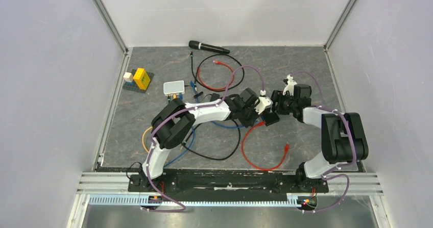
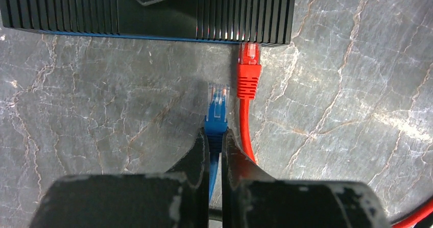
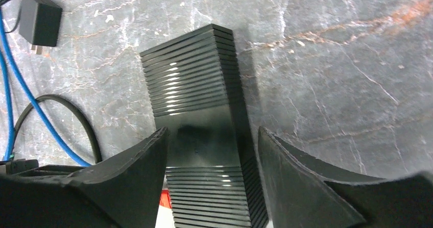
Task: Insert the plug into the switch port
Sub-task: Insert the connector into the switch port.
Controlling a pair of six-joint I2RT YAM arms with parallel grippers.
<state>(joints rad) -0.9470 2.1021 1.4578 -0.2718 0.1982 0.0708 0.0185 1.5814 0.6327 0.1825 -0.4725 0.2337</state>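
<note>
Pinching one blue Ethernet plug [image 2: 218, 105] in left gripper [image 2: 217, 136], long axis pointing at one black ribbed box [image 2: 153, 8] beside one red plug [image 2: 249, 65]; holding right gripper [image 3: 212, 131] wide astride it.

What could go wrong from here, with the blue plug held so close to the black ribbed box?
1. The left pincer holds the blue plug close beside the red plug at the black ribbed box; no free port shows, so it may hit the wall or its neighbour.
2. The right pincer straddles the box with a gap on one side, so a push may slide it.
</note>
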